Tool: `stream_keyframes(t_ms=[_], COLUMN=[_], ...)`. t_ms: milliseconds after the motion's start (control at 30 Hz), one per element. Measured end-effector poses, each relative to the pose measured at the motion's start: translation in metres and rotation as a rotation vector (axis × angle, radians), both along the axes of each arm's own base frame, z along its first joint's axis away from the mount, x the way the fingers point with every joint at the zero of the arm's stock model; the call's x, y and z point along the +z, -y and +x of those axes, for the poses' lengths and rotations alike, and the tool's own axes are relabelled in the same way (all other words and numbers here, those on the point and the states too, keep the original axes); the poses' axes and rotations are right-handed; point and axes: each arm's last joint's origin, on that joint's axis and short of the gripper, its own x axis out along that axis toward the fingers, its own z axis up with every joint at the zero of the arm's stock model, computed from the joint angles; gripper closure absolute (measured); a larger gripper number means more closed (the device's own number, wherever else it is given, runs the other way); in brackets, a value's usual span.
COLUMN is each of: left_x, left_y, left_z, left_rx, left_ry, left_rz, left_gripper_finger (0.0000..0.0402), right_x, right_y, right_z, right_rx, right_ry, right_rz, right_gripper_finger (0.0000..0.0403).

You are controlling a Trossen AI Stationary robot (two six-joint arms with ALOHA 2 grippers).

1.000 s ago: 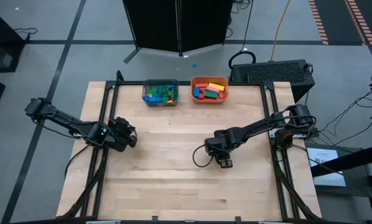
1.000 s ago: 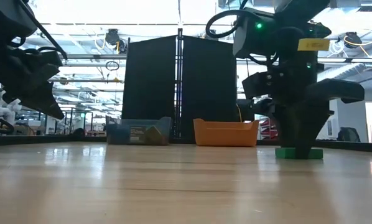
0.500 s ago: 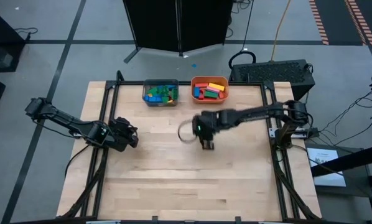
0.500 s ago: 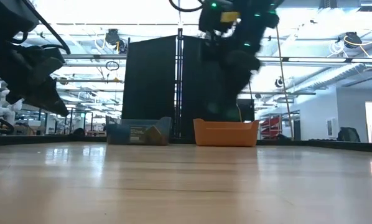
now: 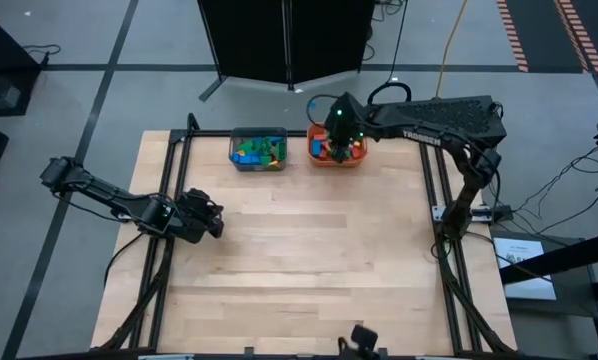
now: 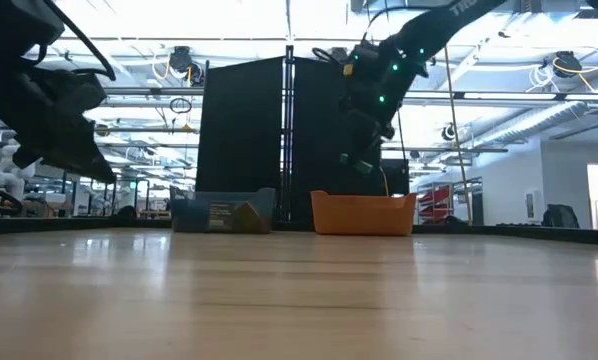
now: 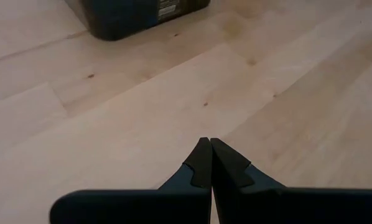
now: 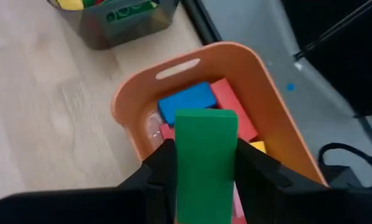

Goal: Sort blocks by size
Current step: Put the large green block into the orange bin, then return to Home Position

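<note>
While the left gripper (image 5: 211, 221) waits at the table's (image 5: 299, 270) left side with its fingers (image 7: 201, 163) pressed together, the right gripper (image 8: 204, 165) hangs above the orange bin (image 8: 267, 112) at the far edge — clamped on a green block (image 8: 204, 158). Blue (image 8: 186, 102) and red (image 8: 232, 109) blocks lie in that bin; the grey bin (image 5: 258, 150) beside it holds more coloured blocks.
</note>
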Motion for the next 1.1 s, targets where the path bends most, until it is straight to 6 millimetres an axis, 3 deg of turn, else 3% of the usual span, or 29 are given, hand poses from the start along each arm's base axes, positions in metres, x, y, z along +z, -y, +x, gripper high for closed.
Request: stream_keyframes(t_ms=[100, 300, 433, 567, 700, 833, 933, 1033, 1100], left_x=[0.001, 0.003, 0.01, 0.031, 0.081, 0.139, 0.177, 0.202, 0.212], left_y=[0.0, 0.001, 0.003, 0.006, 0.006, -0.001, -0.011, -0.021, -0.027], left_z=[0.001, 0.004, 0.009, 0.016, 0.015, -0.005, -0.031, -0.06, -0.076], left_rx=[0.0, 0.0, -0.015, -0.096, -0.236, -0.309, -0.322, -0.322, -0.334], left_ry=[0.011, 0.056, 0.151, 0.269, 0.42, 0.563, 0.671, 0.771, 0.831], left_rz=[-0.004, -0.02, -0.033, 0.004, 0.112, 0.265, 0.368, 0.436, 0.459], left_gripper_finger=[0.0401, 0.0401, 0.0401, 0.0401, 0.0401, 0.0401, 0.0401, 0.0401, 0.0401], right_x=[-0.007, -0.013, -0.008, 0.019, 0.079, 0.145, 0.186, 0.212, 0.219], right_y=[0.012, 0.021, 0.019, 0.014, -0.004, -0.039, -0.075, -0.119, -0.152], right_z=[-0.005, -0.008, -0.008, -0.015, -0.036, -0.083, -0.139, -0.206, -0.246], right_rx=[0.014, 0.005, 0.011, -0.026, -0.017, -0.019, -0.122, -0.275, -0.215], right_ry=[-0.008, -0.02, -0.002, 0.075, 0.207, 0.28, 0.255, 0.327, 0.436], right_rz=[0.029, 0.026, 0.017, 0.006, -0.014, -0.129, -0.277, -0.366, -0.392], right_gripper_finger=[0.029, 0.0173, 0.013, 0.0118, 0.012, 0.0122, 0.012, 0.012, 0.012])
